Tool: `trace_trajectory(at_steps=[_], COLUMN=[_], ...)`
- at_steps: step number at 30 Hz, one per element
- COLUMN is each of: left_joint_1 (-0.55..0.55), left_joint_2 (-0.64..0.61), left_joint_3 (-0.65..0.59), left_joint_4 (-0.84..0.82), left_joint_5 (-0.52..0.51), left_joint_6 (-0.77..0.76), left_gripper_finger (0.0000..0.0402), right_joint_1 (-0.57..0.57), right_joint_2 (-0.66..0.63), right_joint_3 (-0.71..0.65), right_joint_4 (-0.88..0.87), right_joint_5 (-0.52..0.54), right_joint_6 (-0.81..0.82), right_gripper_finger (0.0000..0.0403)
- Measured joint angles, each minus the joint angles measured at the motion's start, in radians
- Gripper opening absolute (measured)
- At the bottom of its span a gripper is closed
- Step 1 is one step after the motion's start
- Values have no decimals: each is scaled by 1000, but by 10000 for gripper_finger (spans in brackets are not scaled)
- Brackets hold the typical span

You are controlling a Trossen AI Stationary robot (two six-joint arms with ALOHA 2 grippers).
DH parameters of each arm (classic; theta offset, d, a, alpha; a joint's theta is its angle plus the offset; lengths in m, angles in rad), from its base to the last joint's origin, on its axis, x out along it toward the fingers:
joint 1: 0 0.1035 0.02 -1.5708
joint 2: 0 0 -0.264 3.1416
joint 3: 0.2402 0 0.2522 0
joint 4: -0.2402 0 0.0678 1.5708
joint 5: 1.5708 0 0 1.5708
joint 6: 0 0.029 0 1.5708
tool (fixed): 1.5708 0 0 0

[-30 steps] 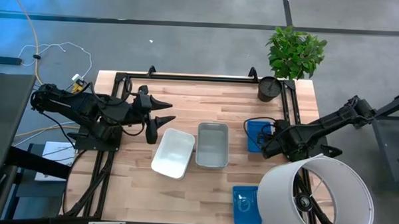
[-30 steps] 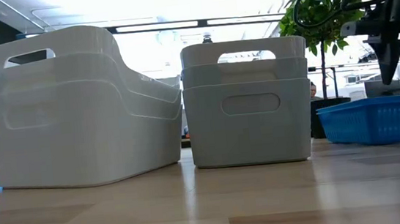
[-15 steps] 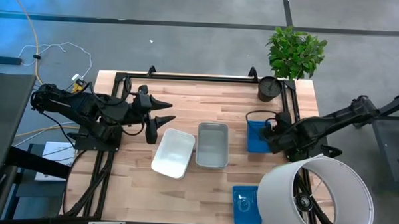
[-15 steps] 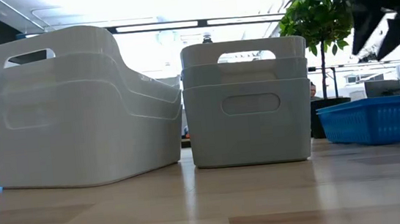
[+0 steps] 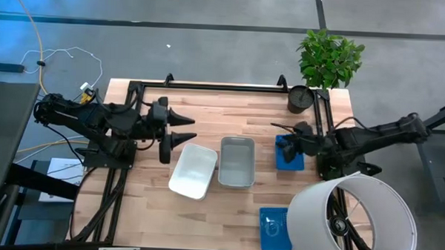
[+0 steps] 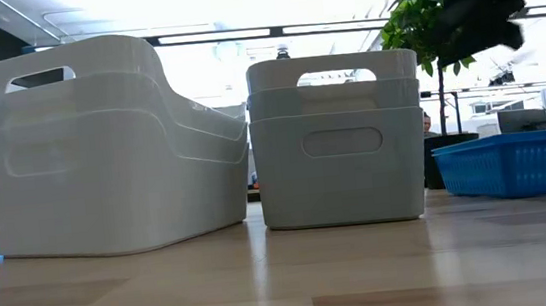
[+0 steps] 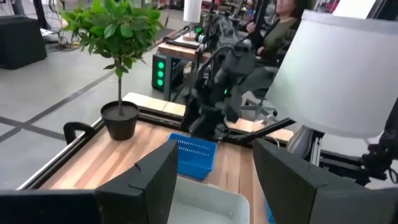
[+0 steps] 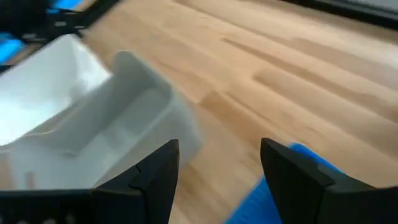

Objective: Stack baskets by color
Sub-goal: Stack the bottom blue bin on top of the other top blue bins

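Right gripper (image 5: pixel 283 133) risen off blue basket (image 5: pixel 289 156) (wooden table (image 5: pixel 208 102))

White baskets (image 5: pixel 193 171) beside grey (image 5: pixel 237 161) — blue (image 5: pixel 288 152) apart.

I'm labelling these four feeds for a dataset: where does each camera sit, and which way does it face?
High view: overhead, straight down on the table; both arms show.
Low view: table height, level past the white baskets and grey baskets; an arm shows blurred, top right.
Left wrist view: across the table at the blue basket; own open fingers below.
Right wrist view: down at the table; own open fingers.
Shared: high and left wrist views both show the plant.
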Motion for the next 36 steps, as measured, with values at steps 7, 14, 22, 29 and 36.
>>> trace_trajectory(at_steps=[7,14,22,29,36], left_joint_1=[3,54,109,127,127], left_joint_2=[0,-16,-43,-43,-43], left_joint_3=[0,-163,-502,-629,-630], left_joint_4=[20,281,716,898,910], left_joint_5=[2,93,192,193,192], left_joint_6=[1,52,37,1,16], left_gripper_finger=[197,197,197,197,197], right_joint_1=[-142,-197,-192,-192,-192], right_joint_2=[-41,-42,-42,-42,-42], right_joint_3=[-203,-246,-247,-247,-247], right_joint_4=[612,942,966,973,973], right_joint_5=[-276,-320,-339,-339,-339], right_joint_6=[-202,-457,-621,-653,-653], right_gripper_finger=[211,211,211,211,211])
